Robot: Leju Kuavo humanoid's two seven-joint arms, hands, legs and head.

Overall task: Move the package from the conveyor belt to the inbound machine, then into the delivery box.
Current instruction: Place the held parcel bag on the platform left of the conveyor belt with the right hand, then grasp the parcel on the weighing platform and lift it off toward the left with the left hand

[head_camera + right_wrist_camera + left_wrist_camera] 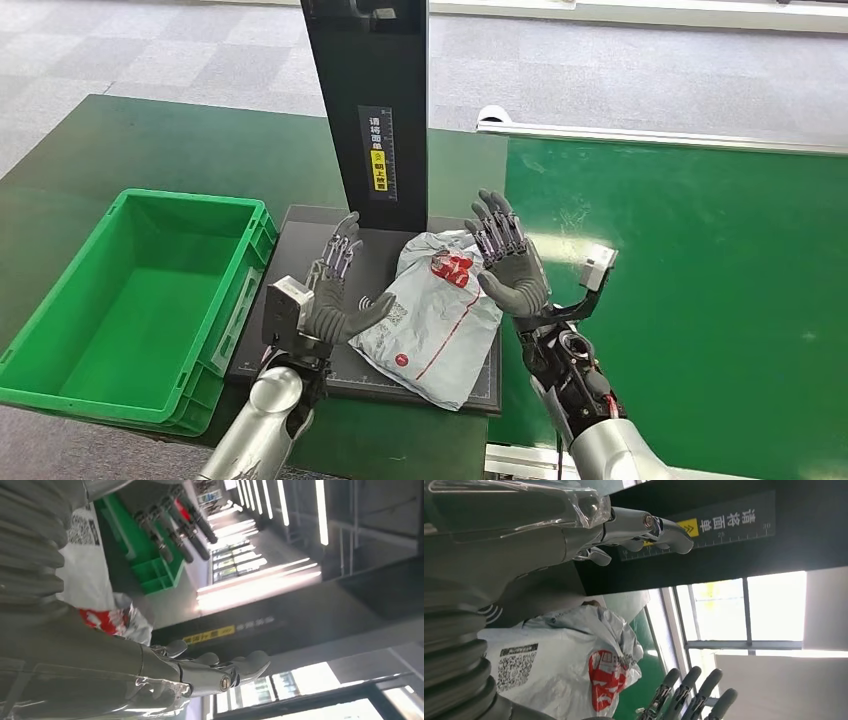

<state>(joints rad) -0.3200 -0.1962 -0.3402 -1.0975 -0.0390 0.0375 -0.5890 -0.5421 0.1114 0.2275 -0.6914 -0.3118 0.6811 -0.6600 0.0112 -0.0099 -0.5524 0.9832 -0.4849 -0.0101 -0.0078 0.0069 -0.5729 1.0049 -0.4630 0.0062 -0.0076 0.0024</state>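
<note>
Crinkled grey plastic mailer package [435, 315] lies on the black inbound machine plate [305, 225]; both my robot hands, left [335, 290] and right [510, 262], flank it, splayed, holding nothing. I'd close inward evenly.

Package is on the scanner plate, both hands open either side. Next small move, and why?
Probably bring both hands inward onto the package. It lies on the inbound machine, left hand and right hand are open, holding nothing, and the green delivery box stands empty.

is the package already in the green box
No, the package lies on the black scanner platform between the two open hands, and the green box beside it holds nothing.
</note>
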